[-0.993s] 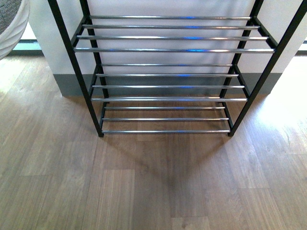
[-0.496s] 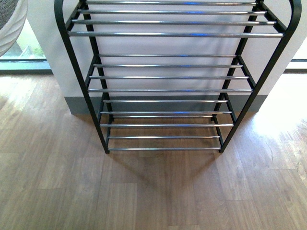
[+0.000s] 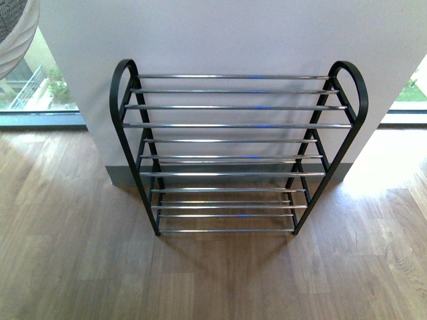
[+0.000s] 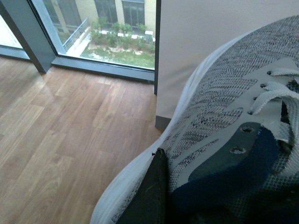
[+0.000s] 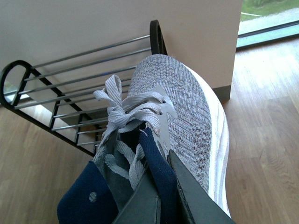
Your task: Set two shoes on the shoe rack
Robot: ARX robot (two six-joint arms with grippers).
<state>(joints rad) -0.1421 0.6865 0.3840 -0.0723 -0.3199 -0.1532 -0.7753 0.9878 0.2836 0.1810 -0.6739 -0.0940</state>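
Observation:
The shoe rack (image 3: 237,125) stands against a white wall in the front view, black side frames and chrome rods, all tiers bare. It also shows in the right wrist view (image 5: 70,79). My left gripper (image 4: 161,196) is shut on a grey knit sneaker (image 4: 224,107) with a white sole and navy collar; a sliver of that shoe (image 3: 17,33) shows at the front view's top left corner. My right gripper (image 5: 161,196) is shut on the navy collar of the other grey knit sneaker (image 5: 182,107), held in front of the rack. The pale blue slides are out of view.
Wooden floor (image 3: 213,280) lies in front of the rack. The white wall (image 3: 233,33) has a grey skirting. Floor-to-ceiling windows (image 4: 107,28) flank the wall on both sides, with a dark window frame (image 4: 28,32) near the left arm.
The front view has pulled back and tilted up: the rack looks smaller and now shows whole, with its rounded top ends. The sneaker sliver stays at the top left.

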